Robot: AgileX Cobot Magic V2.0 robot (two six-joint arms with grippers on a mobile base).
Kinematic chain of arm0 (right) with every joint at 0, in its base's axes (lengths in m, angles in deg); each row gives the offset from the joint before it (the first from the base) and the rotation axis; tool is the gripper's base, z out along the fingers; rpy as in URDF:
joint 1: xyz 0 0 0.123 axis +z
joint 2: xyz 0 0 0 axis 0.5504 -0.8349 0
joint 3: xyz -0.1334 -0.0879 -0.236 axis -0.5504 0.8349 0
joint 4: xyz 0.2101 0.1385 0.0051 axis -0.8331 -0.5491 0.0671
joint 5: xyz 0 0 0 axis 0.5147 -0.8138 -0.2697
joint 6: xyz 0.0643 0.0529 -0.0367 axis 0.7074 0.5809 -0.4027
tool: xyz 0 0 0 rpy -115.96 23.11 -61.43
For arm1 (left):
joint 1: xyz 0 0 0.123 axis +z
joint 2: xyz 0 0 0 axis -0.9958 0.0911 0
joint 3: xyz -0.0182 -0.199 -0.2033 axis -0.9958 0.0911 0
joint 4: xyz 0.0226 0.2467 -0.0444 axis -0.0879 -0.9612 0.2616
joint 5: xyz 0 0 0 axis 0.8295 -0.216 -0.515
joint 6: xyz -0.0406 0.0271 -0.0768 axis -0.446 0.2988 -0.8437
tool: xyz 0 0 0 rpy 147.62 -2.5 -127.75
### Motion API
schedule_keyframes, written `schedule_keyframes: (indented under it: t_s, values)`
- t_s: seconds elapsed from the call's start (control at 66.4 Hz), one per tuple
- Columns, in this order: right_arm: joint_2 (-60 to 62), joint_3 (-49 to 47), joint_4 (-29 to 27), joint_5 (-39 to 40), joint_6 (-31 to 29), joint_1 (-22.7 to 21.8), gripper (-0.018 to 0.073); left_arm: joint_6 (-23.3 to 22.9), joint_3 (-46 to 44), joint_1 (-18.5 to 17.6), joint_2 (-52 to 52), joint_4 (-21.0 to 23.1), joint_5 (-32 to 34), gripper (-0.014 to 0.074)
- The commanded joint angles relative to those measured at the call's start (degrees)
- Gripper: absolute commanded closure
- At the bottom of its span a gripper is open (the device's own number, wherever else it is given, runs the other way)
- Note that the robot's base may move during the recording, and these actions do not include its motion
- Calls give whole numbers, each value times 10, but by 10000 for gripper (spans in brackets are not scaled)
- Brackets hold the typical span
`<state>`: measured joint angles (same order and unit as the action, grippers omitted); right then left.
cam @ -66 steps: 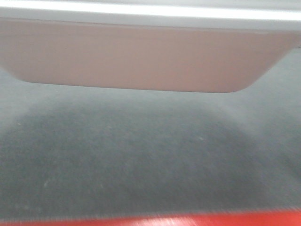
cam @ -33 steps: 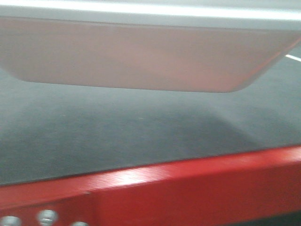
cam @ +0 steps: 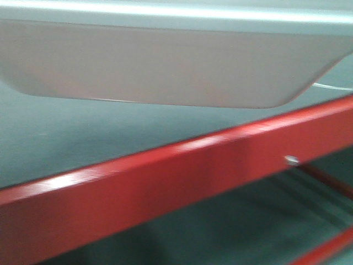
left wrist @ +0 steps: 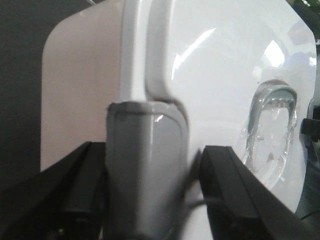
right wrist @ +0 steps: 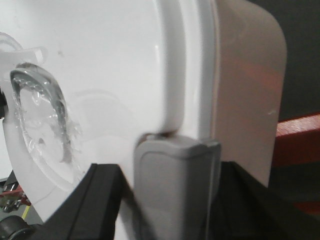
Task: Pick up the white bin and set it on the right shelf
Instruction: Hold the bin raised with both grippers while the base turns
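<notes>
Left gripper point(left wrist: 150, 200) and right gripper point(right wrist: 175, 205) each clamp a grey latch point(left wrist: 145, 160) at opposite ends of the white bin point(cam: 165, 66). The bin is pale pinkish, translucent and round-cornered, with a glossy white lid point(left wrist: 215, 75). It hangs between them, above a red beam point(cam: 165, 176).

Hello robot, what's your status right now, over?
Left fingers clamped on grey latch, right fingers likewise. White bin held up, red beam below it. Right shelf not in sight.
</notes>
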<state>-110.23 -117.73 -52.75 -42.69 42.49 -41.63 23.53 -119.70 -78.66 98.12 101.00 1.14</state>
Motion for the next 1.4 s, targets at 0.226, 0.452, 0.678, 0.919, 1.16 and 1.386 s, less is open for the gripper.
schedule_keyframes:
  t_s: [0.226, 0.452, 0.678, 0.919, 1.16, 1.386]
  values:
    - [9, -17, -120, -66, -10, 11, 199, 5, -20, -15, -8, 104, -108, 354]
    - [9, -17, -120, -66, -10, 11, 199, 5, -20, -15, -8, 104, -108, 354]
    - [9, -17, -120, -66, -10, 11, 199, 5, -20, -15, -8, 104, -108, 354]
    - [9, -17, -120, -66, -10, 11, 199, 5, -20, -15, -8, 104, -108, 354]
    - [9, -17, -120, -66, -10, 11, 199, 5, -20, -15, -8, 104, -108, 354]
    - [9, -17, -120, -66, -10, 11, 199, 5, -20, -15, -8, 104, -108, 354]
